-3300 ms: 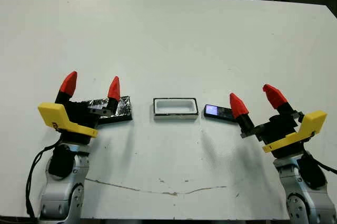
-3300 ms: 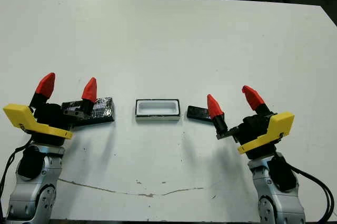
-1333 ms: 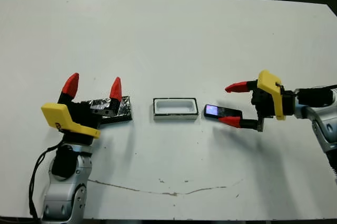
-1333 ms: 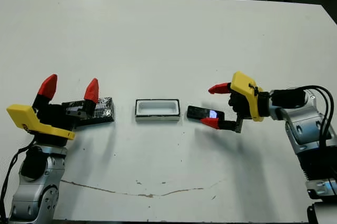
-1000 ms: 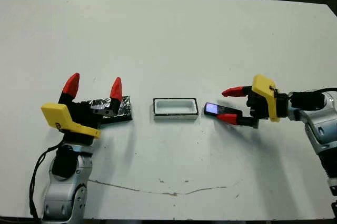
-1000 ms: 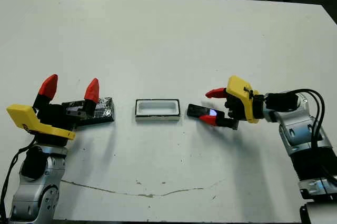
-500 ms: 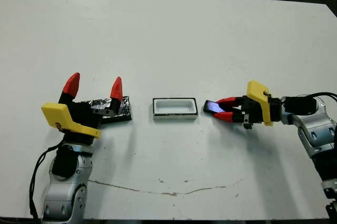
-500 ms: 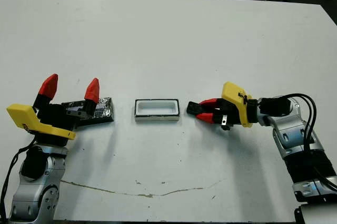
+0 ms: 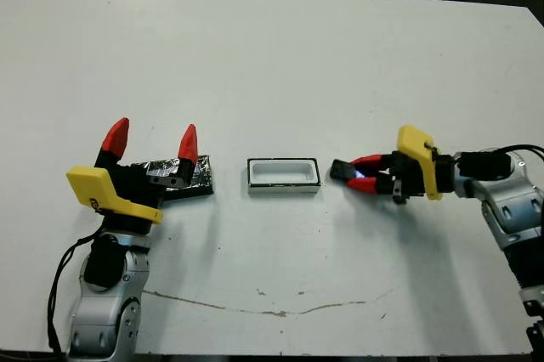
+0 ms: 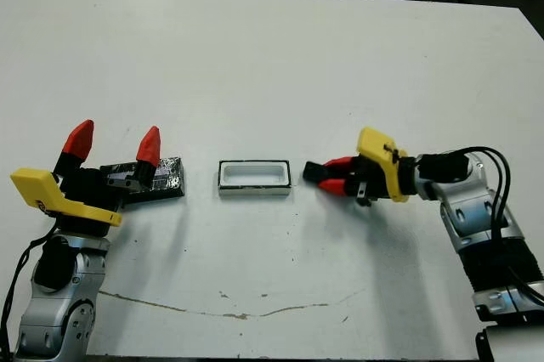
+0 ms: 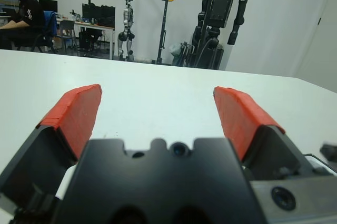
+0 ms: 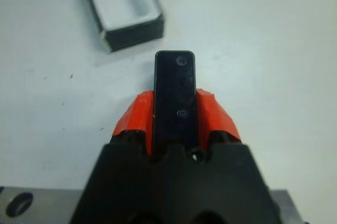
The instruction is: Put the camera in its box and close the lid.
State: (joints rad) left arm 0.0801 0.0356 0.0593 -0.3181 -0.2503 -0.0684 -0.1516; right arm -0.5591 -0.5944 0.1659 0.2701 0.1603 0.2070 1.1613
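**Camera gripped beside the box**

On the white counter [image 9: 272, 56], the left gripper [image 9: 151, 138] stands wide open, empty, over the lid [image 9: 191, 177] at the left. The box [image 9: 283, 176] sits open in the middle. Just right of it, the right gripper [image 9: 360, 172] pinches the camera [image 12: 174, 92] between its fingers, pointing toward the box.
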